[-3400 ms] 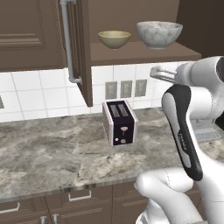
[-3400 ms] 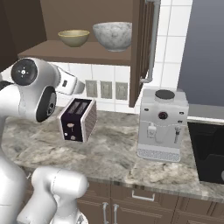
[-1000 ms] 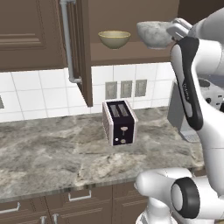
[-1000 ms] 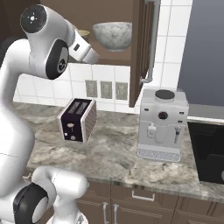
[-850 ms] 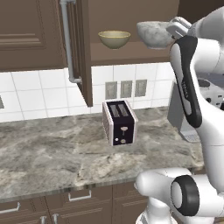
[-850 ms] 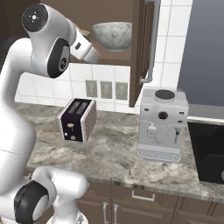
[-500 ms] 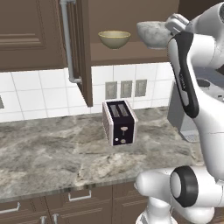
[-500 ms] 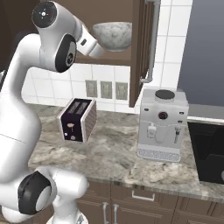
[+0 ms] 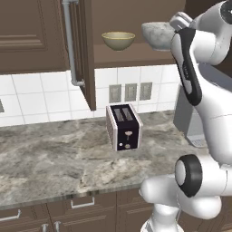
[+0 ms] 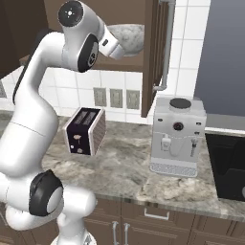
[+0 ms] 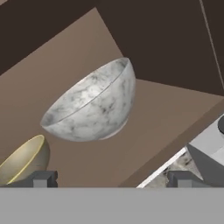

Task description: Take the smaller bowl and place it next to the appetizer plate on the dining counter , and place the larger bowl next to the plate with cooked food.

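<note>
tool [image 11: 111, 179]: fingertips spread wide, holding nothing | wide grey-white marbled stone-look bowl [image 11: 94, 106]: on cabinet shelf, frame centre, directly ahead of tool | small olive-yellow bowl [image 11: 24, 159]: lower left, off-axis

Wall: white square tile backsplash [image 9: 31, 97] w/ three outlets [image 9: 130, 92] near centre. Upper cabinets [image 9: 27, 36] dark brown; one door [image 9: 84, 50] stands open, long metal handle [image 9: 70, 41]. Open shelf [image 11: 144, 127] brown. Marbled grey-brown countertop [image 9: 54, 167] over brown drawers [image 9: 81, 206] w/ metal pulls. Toaster [image 9: 123, 127] at mid counter; coffee machine [image 10: 176, 136] to right, dark sink [image 10: 229, 167] far right.
</note>
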